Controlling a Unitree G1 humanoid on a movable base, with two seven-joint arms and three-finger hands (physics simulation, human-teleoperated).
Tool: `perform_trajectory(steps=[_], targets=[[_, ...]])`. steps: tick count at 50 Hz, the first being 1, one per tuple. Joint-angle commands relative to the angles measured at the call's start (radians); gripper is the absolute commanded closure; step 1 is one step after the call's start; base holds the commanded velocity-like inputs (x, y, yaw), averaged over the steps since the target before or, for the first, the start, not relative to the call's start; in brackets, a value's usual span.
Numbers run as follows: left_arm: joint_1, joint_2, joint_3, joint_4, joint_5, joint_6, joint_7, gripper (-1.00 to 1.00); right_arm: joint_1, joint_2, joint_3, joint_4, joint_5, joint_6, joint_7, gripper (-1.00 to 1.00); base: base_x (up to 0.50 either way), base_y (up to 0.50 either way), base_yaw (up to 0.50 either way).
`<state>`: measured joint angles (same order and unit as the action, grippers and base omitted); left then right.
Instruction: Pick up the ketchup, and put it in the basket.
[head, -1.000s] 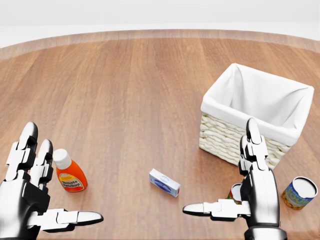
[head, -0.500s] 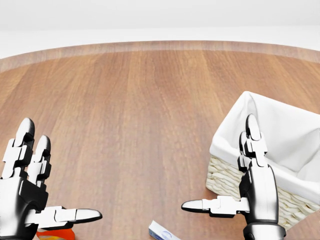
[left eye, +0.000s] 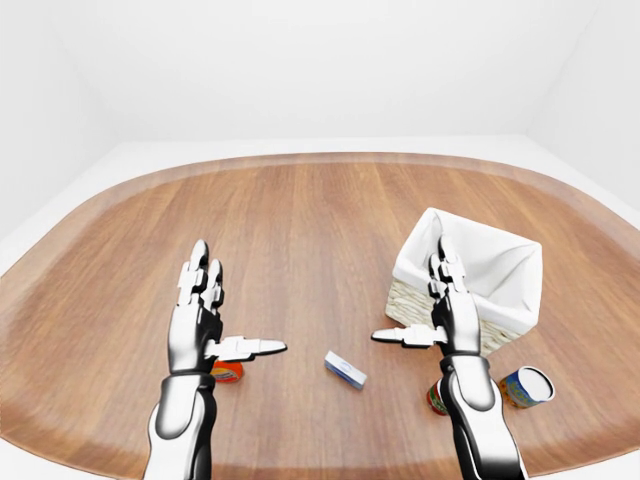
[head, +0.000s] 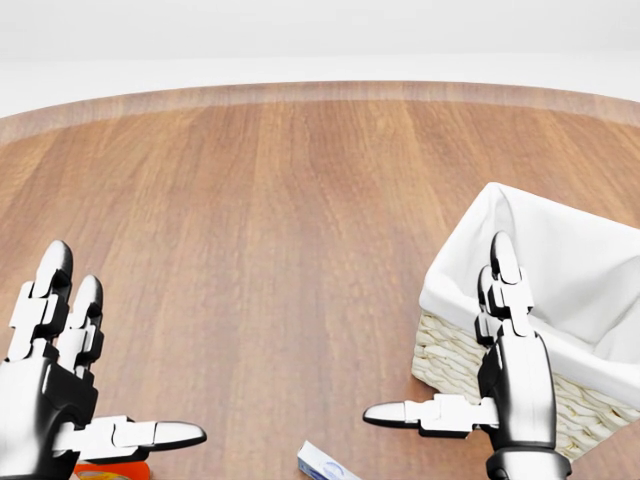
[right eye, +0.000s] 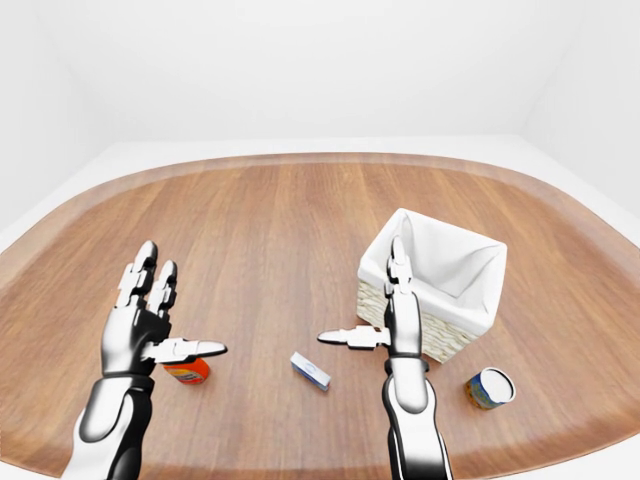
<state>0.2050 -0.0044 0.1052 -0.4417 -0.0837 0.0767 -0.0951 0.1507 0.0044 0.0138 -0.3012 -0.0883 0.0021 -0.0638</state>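
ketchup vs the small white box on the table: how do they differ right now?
The ketchup is orange-red; the small white box is white with blue print. The ketchup is mostly hidden behind the left hand; the box lies fully exposed between the left hand and the right hand. Both rest on the wooden table, ungrasped.

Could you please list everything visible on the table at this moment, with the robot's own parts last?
table: one, brown wood, fills the views.
basket: one, woven with white liner, right of centre.
ketchup: one, orange-red, lower left, partly hidden behind the left hand.
small box: one, white and blue, lower centre.
can: one, blue and yellow, lower right.
second can: one, red, mostly hidden behind the right arm.
left robot hand: one, silver and black, open.
right robot hand: one, same colours, open.
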Motion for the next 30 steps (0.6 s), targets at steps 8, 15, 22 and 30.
perform_trajectory(steps=[8, 15, 22, 30], targets=[[0.054, -0.005, 0.049, -0.048, 0.02, -0.003, -0.004, -1.0, 0.012, -0.002, 0.005, -0.009, -0.001, 0.003, 0.015, -1.0, 0.0, 0.0, 0.0], [0.046, -0.01, 0.12, -0.013, 0.056, -0.025, -0.007, -1.0, 0.017, -0.001, 0.007, -0.014, -0.004, 0.004, 0.016, -1.0, 0.0, 0.0, 0.0], [-0.001, 0.014, 0.178, 0.113, 0.092, -0.086, 0.013, -1.0, 0.019, 0.0, 0.011, -0.021, -0.009, 0.008, 0.014, -1.0, 0.0, 0.0, 0.0], [-0.115, 0.091, 0.213, 0.493, 0.182, -0.164, 0.118, -1.0, 0.018, -0.001, 0.012, -0.013, -0.011, 0.0, 0.011, -1.0, 0.0, 0.0, 0.0]])
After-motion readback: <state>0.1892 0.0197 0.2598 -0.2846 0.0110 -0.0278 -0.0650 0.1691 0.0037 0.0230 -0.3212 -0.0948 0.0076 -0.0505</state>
